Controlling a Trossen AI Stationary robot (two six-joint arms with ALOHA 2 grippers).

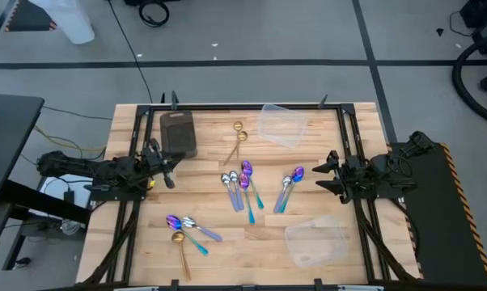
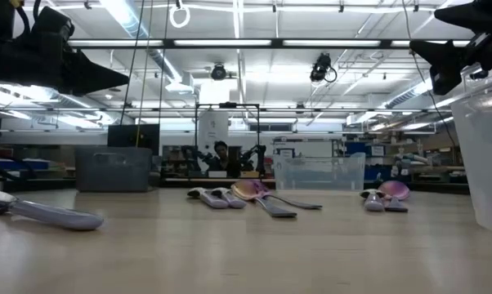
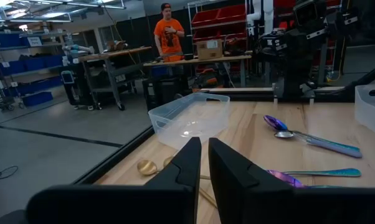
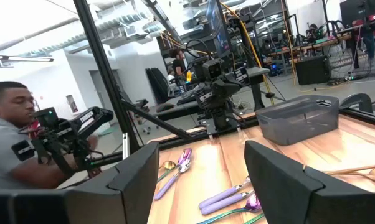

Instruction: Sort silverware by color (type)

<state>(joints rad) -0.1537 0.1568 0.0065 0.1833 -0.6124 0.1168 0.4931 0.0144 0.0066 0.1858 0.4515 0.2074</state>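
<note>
Fingers of my right gripper (image 1: 323, 173) are spread wide and empty; my left gripper (image 1: 169, 171) waits pressed nearly together beside the dark grey tray (image 1: 178, 132). At nine o'clock, just beside my right, lies a slim spoon pair (image 1: 289, 187): glossy purple and silver bowls, teal and lavender handles running toward seven o'clock.

The left gripper (image 3: 204, 163), nearly closed, faces a clear container (image 3: 190, 118), gold spoons (image 3: 147, 167) and iridescent spoons (image 3: 312, 140).
</note>
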